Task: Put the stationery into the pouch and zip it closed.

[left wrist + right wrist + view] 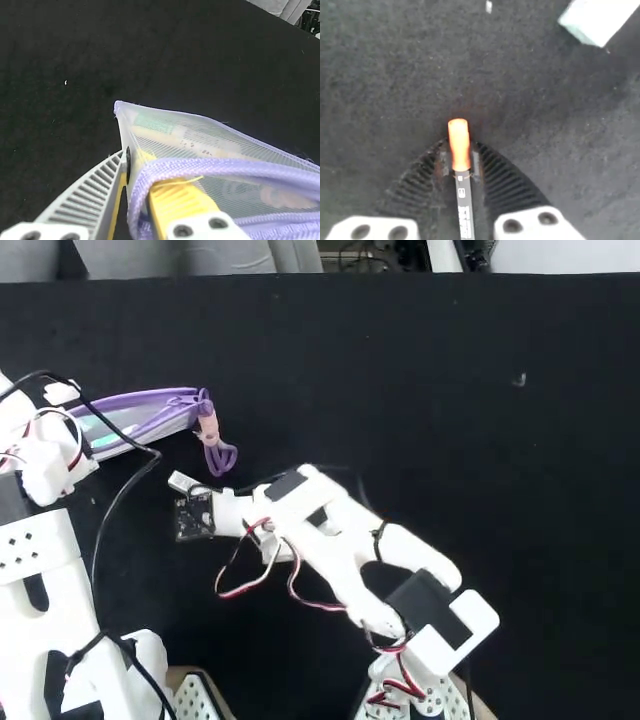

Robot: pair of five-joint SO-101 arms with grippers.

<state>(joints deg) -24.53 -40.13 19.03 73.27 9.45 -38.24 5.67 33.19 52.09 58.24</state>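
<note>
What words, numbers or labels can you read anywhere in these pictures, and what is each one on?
No text is legible.
pen, held in the right gripper: small white print on the black barrel, too blurred to read.
stationery item inside the pouch, which the left gripper holds: faint reddish marks, too blurred to read.

High view: 1 fixed camera, set high, facing down over the black cloth-covered table (450,390). Left wrist view: camera close behind the left gripper (135,170), facing along it at the translucent lilac-edged mesh pouch (210,145); the pouch (140,415) is shared with the high view. Right wrist view: camera close above the same table (545,100), facing down past the right gripper (459,150) and the orange-capped black pen (458,135).
</note>
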